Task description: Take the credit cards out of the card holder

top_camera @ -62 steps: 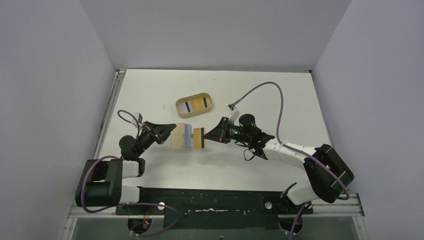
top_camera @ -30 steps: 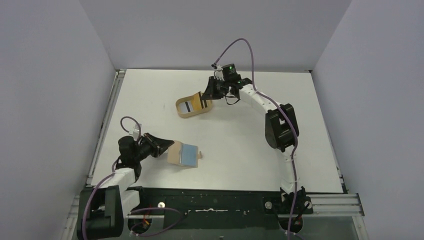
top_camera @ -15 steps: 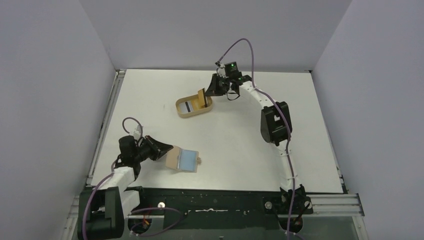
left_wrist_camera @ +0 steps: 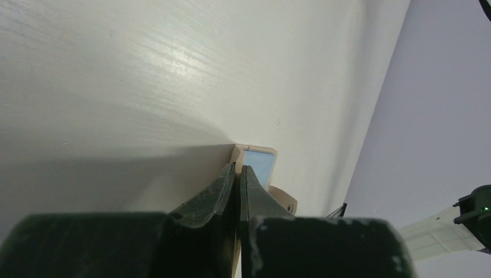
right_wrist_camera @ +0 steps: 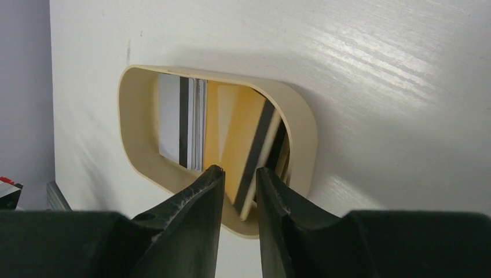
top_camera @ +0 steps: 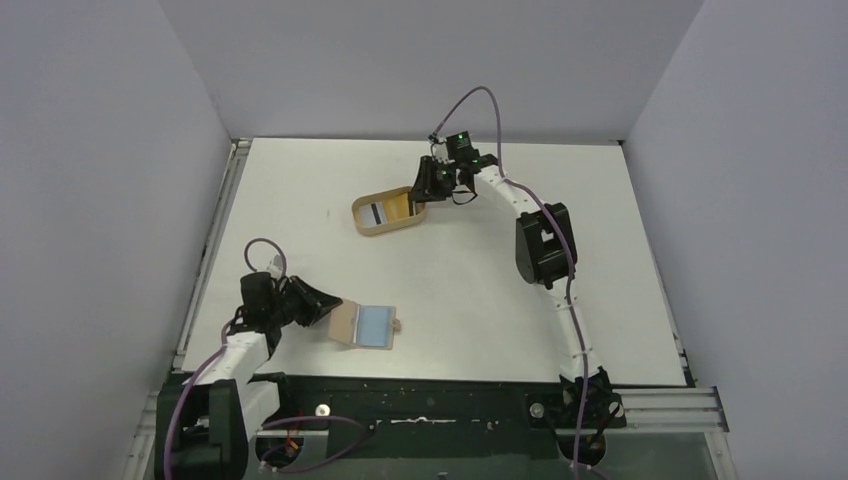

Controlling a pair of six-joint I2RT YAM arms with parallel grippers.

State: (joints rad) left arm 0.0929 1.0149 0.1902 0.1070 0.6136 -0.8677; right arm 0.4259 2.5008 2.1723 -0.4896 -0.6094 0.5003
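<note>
Left tool (top_camera: 322, 303) is clamped shut on the left edge of the card holder (top_camera: 345, 322). In your left wrist view the fingers are pressed together with the tan edge pinched between them. The card holder lies open near the front-left of the table (top_camera: 480, 290), its far side resting on the surface. A light blue card (top_camera: 376, 323) sits in its right half, and the snap tab (top_camera: 398, 323) sticks out on the right edge.

Right tool (right_wrist_camera: 239, 174) is at the far side of the table, over the right end of the oval tan tray (right_wrist_camera: 134, 127). Its jaws are only narrowly apart, a slim gap wider than a card is thick.

A yellow card (right_wrist_camera: 240, 145) with a dark stripe stands tilted in the tray, right in line with that gap. It looks slightly blurred, and I can't tell whether either finger touches it. More yellow shows flat beside it (could be a second card, I can't separate them).

At the tray's other end lies a white card (right_wrist_camera: 171, 121) with a black stripe running across it.

Markings: the stripes are all you can make out. Any print on the cards or the card holder is too small to read from these views.

The tray and the card holder are well apart.
</note>
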